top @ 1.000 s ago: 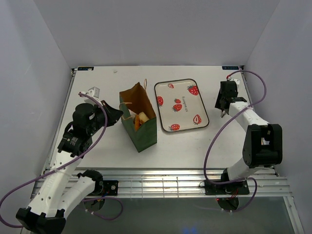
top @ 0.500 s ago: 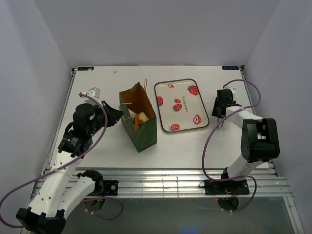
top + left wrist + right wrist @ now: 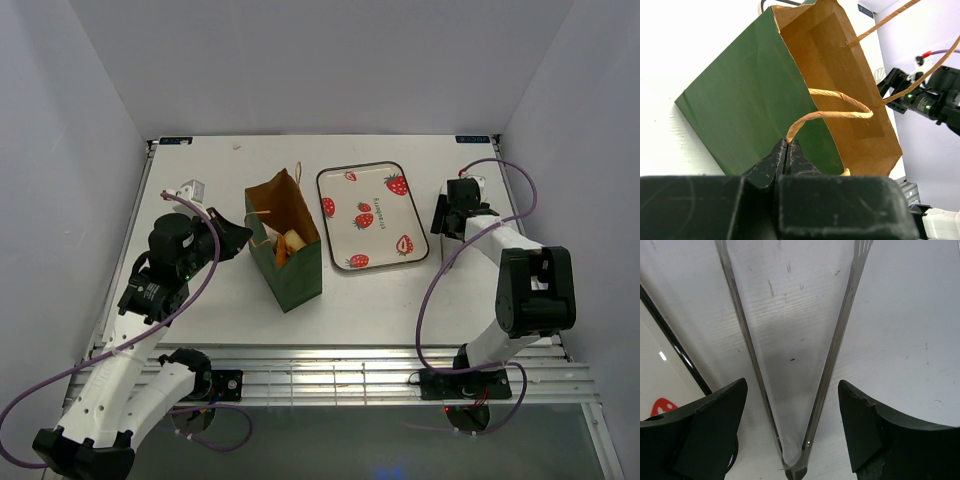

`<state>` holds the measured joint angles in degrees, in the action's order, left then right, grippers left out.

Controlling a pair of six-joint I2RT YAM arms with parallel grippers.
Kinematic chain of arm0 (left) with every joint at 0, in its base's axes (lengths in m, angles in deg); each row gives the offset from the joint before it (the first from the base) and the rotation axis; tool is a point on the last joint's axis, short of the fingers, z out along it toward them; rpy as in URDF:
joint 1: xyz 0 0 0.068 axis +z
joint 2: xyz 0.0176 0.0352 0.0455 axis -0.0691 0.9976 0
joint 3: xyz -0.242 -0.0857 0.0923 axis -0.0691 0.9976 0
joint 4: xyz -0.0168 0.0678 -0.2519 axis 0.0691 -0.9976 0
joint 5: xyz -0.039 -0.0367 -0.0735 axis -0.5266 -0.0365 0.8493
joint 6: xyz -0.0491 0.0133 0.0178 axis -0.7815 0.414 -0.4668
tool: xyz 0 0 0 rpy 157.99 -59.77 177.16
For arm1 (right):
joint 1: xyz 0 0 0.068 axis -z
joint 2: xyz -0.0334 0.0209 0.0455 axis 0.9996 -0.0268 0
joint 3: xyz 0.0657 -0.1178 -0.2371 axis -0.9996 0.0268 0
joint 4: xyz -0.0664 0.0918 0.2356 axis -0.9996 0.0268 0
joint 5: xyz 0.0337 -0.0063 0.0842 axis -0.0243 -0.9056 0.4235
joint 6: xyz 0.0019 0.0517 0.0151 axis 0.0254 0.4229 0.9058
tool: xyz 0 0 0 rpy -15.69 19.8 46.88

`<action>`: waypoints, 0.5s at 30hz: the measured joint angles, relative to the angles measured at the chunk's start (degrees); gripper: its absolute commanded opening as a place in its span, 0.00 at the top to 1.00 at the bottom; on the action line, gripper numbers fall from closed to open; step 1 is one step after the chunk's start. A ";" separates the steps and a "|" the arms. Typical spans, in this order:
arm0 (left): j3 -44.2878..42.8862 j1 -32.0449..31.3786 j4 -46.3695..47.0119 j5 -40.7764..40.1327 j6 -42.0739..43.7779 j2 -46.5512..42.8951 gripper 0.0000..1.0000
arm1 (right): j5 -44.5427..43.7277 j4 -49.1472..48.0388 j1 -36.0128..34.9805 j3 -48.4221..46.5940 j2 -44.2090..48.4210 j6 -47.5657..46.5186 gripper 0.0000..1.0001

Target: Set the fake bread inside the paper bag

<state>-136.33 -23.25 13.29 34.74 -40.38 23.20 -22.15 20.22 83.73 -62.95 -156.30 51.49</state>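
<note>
Inside the paper bag [image 3: 296,276], fake bread [image 3: 290,243].

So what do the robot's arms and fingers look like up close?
The left arm and right arm are white links with chunky black joints, each trailing a looping purple cable. Their fingers are blunt, matte black wedges.

We draw our right gripper [image 3: 452,213] in toward the strawberry tray [image 3: 372,216]. A second ago it was a little higher above the table. Our right forearm now folds back closer to its base, and the purple cable [image 3: 432,290] loops slightly lower.
</note>
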 measured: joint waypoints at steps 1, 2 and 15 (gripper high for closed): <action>0.00 0.00 -0.02 -0.02 0.00 0.00 1.00 | 0.13 0.42 -0.04 -0.59 0.48 -0.04 0.09; 0.00 0.00 -0.04 -0.02 0.00 -0.02 1.00 | 0.24 0.79 -0.22 -1.09 1.18 -0.17 0.10; -0.55 0.00 -1.57 -0.44 -0.44 0.15 1.00 | 36.46 2.93 -11.39 -13.42 18.43 4.76 0.04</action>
<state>-136.88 -23.25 11.72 34.30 -40.81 23.35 14.30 23.15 72.35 -76.37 -137.88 56.25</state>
